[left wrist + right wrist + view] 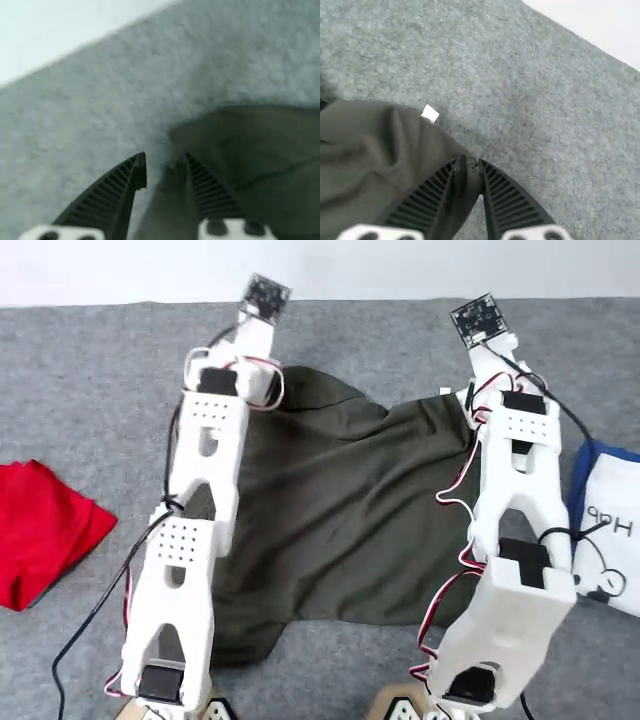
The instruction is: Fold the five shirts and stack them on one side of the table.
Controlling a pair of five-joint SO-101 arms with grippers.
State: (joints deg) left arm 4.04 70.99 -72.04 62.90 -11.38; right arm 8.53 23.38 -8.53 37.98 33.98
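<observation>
Nearest the high camera, the left arm (205,490) and the right arm (515,470) reach away over the grey counter (100,390), one along each side of an olive shirt (350,510). The shirt lies spread and rumpled between them, and both wrists sit at its far edge. A red shirt (40,525) lies well apart at the left rim of the counter and looks folded. A white and blue shirt (610,530) lies just beside the right arm at the right rim; whether it is folded I cannot tell.

From the left wrist, the left gripper (165,167) is opening and empty at the olive shirt's border, with dark cloth beside the jaws and bare counter beyond.

From the right wrist, the right gripper (470,166) is clenched on the shirt's edge, jaws nearly together on thin cloth, near a small white label (430,114).

By my reading the task is early. One shirt appears done, and the olive one is gripped at one point along its far edge with no fold made. Three shirts are in sight, so most of the folding and the stacking remains.
</observation>
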